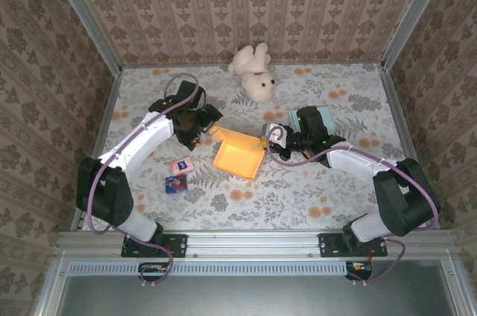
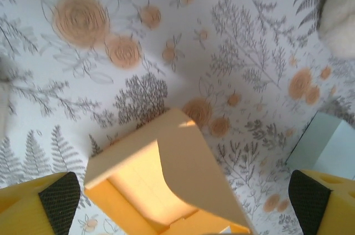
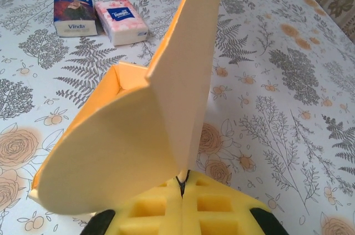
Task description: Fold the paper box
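Paper box [image 1: 238, 156] sits open mid-tabletop [image 1: 320, 197], one flap raised. At its ten o'clock the left jaws hang spread wide over a corner, holding nothing. At two o'clock the right jaws are pinched shut on the upright flap. Best to fold it inward slowly, with the left jaws bracing the wall.

The paper box [image 1: 238, 156] is smooth, matt card. The counter [image 1: 313, 189] has a matt floral-print covering. The teddy bear [image 1: 253, 74] is fluffy plush. The tissue packs [image 3: 121, 21] are wrapped in glossy plastic.
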